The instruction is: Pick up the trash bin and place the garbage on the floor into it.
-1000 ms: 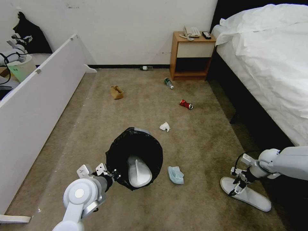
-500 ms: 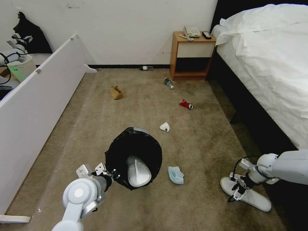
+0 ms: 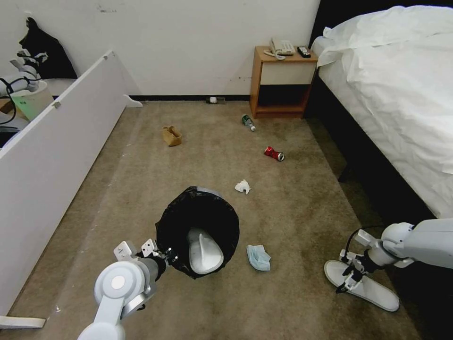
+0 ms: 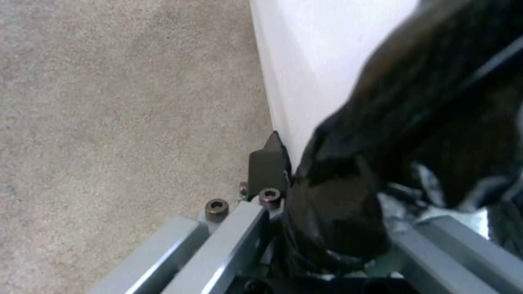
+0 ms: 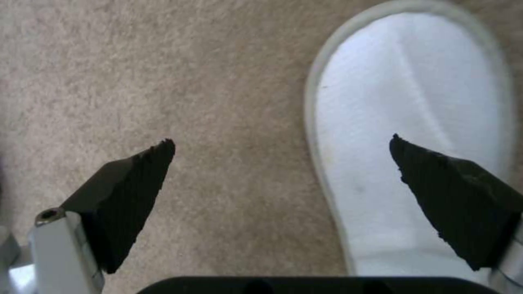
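Hovering over the floor (image 3: pixel 292 208), the right gripper (image 5: pixel 280 163) spreads wide fingers (image 5: pixel 130 192) astride the slipper's (image 5: pixel 403 122) edge; left gripper (image 3: pixel 163 257) clamps the trash bin (image 3: pixel 197 226) rim.

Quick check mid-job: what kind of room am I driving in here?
Most likely a hotel bedroom. A bed with white sheets stands at the right, a wooden nightstand beside it carries a corded telephone, and a disposable white slipper lies on the carpet.
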